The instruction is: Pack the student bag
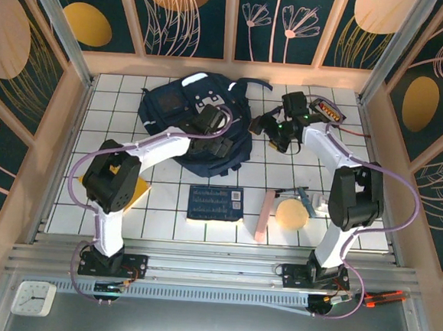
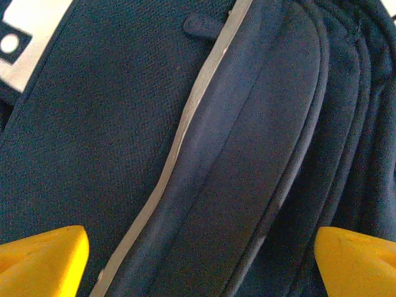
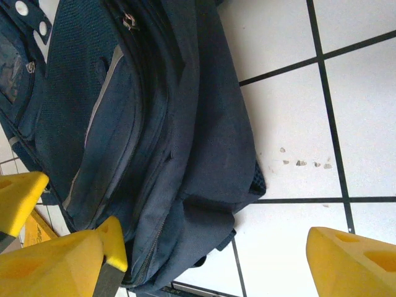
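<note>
The left gripper, spread wide, hangs close over the student bag. It should pinch the fold between its fingers, while the spread right gripper hovers by the bag's edge.

The student bag, dark navy with pale stripes, lies flat on the tiled table's far middle

1. You'll see the student bag is matt navy cloth with a fine, rough weave.
2. Its pale stripe looks smoother and slightly shiny.
3. Its round dots look matt white.
4. The table is smooth white tile, faintly glossy, with dark grout.
5. The fingers are matt yellow plastic.
</note>
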